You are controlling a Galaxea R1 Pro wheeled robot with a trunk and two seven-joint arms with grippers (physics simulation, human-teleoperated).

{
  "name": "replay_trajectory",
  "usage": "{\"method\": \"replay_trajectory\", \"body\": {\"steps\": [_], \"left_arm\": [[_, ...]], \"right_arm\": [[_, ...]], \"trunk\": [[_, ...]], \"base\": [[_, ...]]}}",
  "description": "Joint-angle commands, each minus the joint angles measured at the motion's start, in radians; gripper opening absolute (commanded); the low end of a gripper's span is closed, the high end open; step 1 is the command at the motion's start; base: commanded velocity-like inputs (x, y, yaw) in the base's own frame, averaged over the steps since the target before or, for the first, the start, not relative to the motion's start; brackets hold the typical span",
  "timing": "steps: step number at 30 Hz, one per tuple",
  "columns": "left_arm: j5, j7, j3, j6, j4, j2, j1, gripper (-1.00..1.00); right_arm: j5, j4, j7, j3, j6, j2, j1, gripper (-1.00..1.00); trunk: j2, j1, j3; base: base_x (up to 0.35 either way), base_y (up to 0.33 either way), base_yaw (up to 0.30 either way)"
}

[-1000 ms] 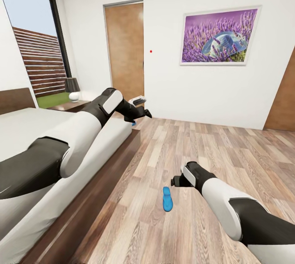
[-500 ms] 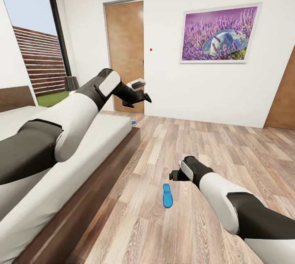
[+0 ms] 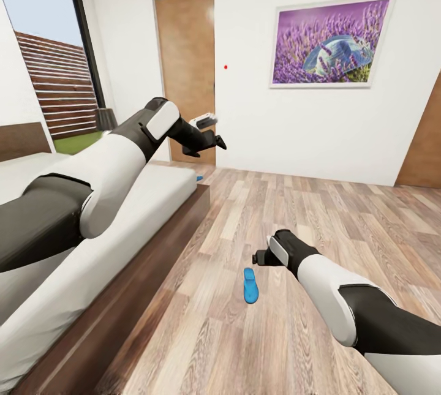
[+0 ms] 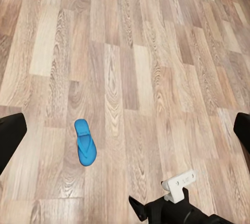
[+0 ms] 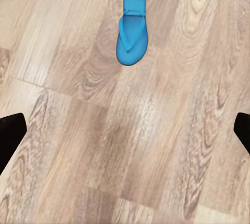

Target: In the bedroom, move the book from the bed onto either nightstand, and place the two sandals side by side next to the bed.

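The bed (image 3: 122, 211) lay at the left, no book visible on its mattress. The left gripper (image 3: 211, 138) hung raised beyond the bed's foot, jaws apart and empty, probably kept clear of the frame. One blue sandal (image 3: 249, 285) lay on the floor (image 3: 343, 211), the right gripper (image 3: 260, 256) just above, spread wide, seemingly positioned to descend.

My raised left arm (image 3: 110, 165) has lifted clear of the off-white mattress (image 3: 141, 205) over the last second. My view has swung slightly, and my right gripper (image 3: 257, 256) has edged higher.
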Motion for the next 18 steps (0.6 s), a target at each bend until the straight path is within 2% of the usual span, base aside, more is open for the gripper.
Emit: {"method": "replay_trajectory", "body": {"steps": [1,18], "left_arm": [[0.007,0.006,-0.002,0.002,0.0,0.0,-0.001,1.0],[0.01,0.001,-0.002,0.005,0.003,0.0,-0.002,1.0]], "right_arm": [[-0.007,-0.002,-0.008,-0.001,0.004,0.0,0.0,1.0],[-0.006,-0.003,-0.007,0.002,-0.045,0.003,-0.001,1.0]], "trunk": [[-0.001,0.0,-0.005],[-0.005,0.008,-0.071]], "base": [[0.0,0.0,0.0],[0.0,0.0,0.0]]}}
